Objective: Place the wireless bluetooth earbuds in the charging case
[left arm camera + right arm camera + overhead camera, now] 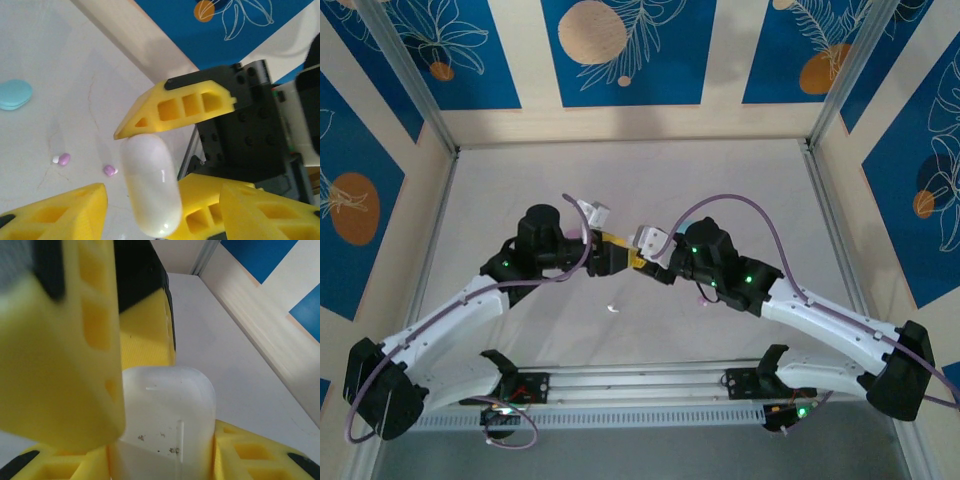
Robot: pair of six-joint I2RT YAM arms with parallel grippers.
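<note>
Well away from the walls, the white charging case (150, 180) is held up at mid-table, pinched by the right gripper (162, 442), while the left gripper (162, 200) straddles it with jaws spread, a gap showing beside one finger. Two pink earbuds (64, 159) lie near each other on the bare table (75, 60) below, with open surface up to the wooden wall (145, 40); a teal case (14, 94) farther off is cut by the view's edge. A blurred yellow finger (60, 355) hides the white case's left side, its lower end is cropped, and I cannot tell whether its lid is open.
</note>
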